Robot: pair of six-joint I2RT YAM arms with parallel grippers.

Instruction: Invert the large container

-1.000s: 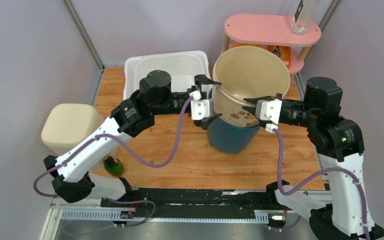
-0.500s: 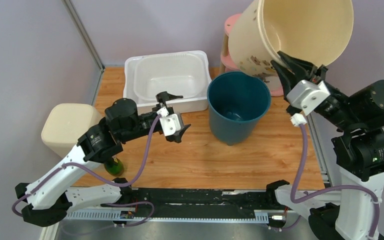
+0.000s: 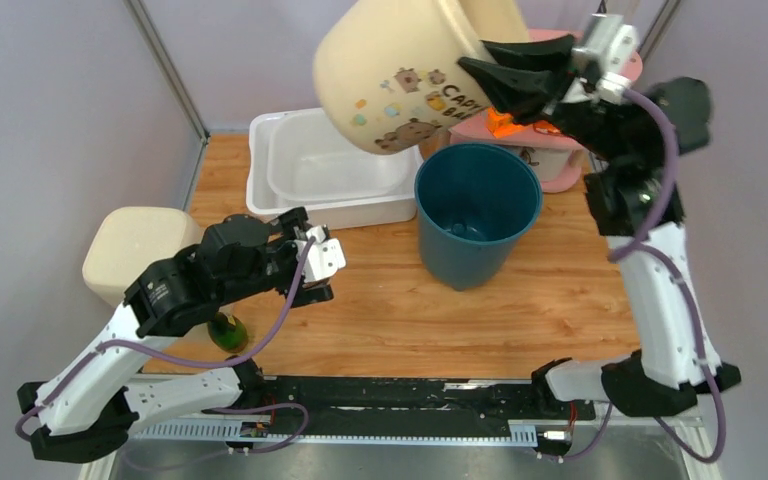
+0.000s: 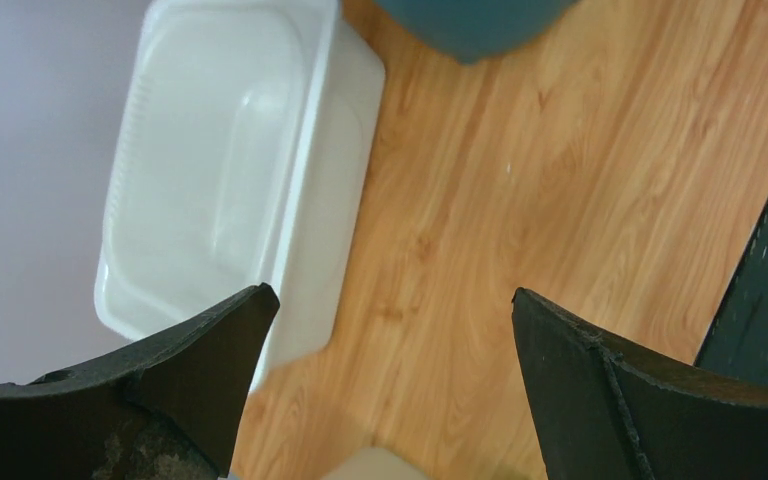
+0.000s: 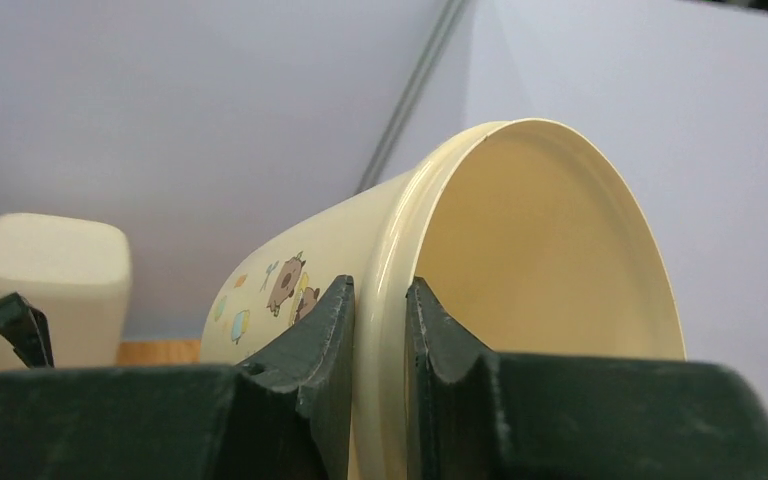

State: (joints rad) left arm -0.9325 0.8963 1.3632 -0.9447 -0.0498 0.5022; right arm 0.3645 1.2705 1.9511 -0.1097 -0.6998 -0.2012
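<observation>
Dark print on large cream container (image 3: 385, 70) side: "CAPY", "BA" on line below, rest hidden.

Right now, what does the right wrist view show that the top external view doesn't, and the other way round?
Right wrist only: a close-up of the right fingers pinching the rim of the cream container, one inside and one outside.

Top external only: the teal bucket and white tub on the table beneath, and the left fingers open, well away from the container.

Both: the container held in the air and tipped on its side, its animal print, and the beige bin.
</observation>
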